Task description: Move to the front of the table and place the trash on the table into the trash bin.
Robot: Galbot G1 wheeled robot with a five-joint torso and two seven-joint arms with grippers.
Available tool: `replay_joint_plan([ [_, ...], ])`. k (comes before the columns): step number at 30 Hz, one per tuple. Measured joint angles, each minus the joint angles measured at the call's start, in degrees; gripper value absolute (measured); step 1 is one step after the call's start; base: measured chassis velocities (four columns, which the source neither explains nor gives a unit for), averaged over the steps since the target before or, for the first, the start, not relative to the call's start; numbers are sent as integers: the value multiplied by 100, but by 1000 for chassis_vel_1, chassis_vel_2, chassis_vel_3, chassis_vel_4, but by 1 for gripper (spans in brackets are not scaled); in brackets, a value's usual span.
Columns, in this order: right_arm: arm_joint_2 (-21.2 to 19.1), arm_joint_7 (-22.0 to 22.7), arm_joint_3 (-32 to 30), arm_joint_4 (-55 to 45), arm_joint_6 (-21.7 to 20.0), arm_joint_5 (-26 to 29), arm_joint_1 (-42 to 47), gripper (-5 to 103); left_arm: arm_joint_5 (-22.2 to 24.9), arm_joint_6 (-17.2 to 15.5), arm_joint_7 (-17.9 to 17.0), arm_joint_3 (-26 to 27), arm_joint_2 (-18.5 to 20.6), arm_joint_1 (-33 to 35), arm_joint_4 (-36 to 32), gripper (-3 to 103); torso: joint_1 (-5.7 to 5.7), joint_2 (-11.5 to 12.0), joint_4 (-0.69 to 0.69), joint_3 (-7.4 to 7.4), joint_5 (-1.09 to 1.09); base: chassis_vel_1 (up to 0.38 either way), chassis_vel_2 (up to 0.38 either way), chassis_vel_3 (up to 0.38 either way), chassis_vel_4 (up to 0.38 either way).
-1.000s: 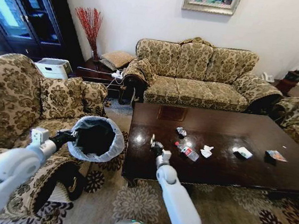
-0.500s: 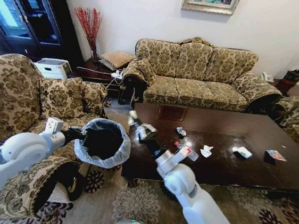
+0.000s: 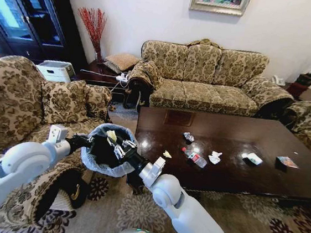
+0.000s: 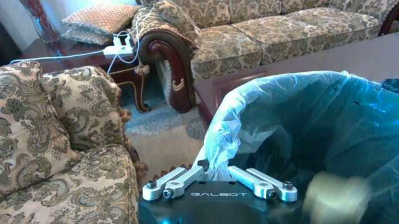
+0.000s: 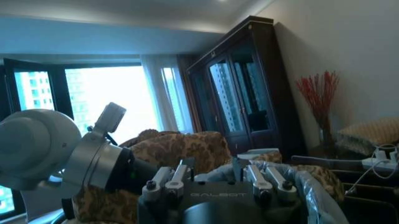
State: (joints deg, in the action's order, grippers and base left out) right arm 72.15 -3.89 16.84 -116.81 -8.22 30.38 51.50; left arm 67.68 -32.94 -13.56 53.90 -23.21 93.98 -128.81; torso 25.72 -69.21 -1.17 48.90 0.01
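We see the left tool [image 3: 84, 141] clamped on the bin [image 3: 118, 168] rim, holding the bin up off the floor just left of the tabletop [image 3: 238, 175] edge. Right tool [image 3: 117, 145] sits over the bin's mouth w/ fingers apart; a yellowish scrap [image 3: 111, 136] is at the mouth beside it. Bottle [image 3: 196, 157], tissues [image 3: 215, 157], another scrap [image 3: 167, 154] & wrappers [image 3: 287, 161] lie on the tabletop.

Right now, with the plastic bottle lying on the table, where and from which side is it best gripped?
Probably across the middle of the plastic bottle, at the red label, coming straight down from above. It lies flat on the table, angled away from the near edge, so the jaws should close across its narrow width, not along its length.
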Motion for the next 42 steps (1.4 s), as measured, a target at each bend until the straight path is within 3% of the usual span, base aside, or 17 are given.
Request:
replay_joint_plan([
  [3,49,-80,-44,31,112,0,77,51,-17,8,-3,-73,-16,-35,36,1,0,0,0,0,-1,0,0,0,0],
  [5,84,-105,-77,32,184,8,118,51,-21,10,-5,-91,-23,-42,51,1,0,0,0,0,-1,0,0,0,0],
  [8,222,-119,-390,-87,339,73,348,67,-86,25,-8,-134,-66,-64,193,1,0,0,0,0,0,0,0,0,0],
  [9,222,-119,-390,-87,339,73,348,67,-86,25,-8,-134,-66,-64,193,1,0,0,0,0,0,0,0,0,0],
  [11,252,125,-1138,-279,213,-45,719,78,-300,102,23,-181,-168,-165,504,1,-1,0,0,-1,-1,0,0,0,0],
  [12,151,532,-1532,-311,116,-142,952,83,-361,135,35,-185,-233,-212,649,1,-1,0,-1,-1,-1,0,0,0,0],
  [13,151,532,-1532,-311,116,-142,952,83,-361,135,35,-185,-233,-212,649,1,-1,0,-1,-1,-1,0,0,0,0],
  [15,-40,1055,-1987,-218,57,-197,1298,88,-440,169,80,-187,-316,-229,743,1,0,0,0,0,-2,0,0,0,0],
  [17,-175,1286,-2306,77,40,-297,1580,97,-654,224,170,-212,-438,-221,745,1,0,0,1,0,-1,0,0,0,0],
  [26,-85,1280,-2698,1449,25,-560,1666,100,-871,259,260,-266,-679,-152,527,1,-1,0,0,0,0,0,0,0,0],
  [42,296,1009,-2506,3096,209,-946,803,100,-910,258,287,-239,-830,-58,392,1,0,0,1,0,-4,-126,-134,137,129],
])
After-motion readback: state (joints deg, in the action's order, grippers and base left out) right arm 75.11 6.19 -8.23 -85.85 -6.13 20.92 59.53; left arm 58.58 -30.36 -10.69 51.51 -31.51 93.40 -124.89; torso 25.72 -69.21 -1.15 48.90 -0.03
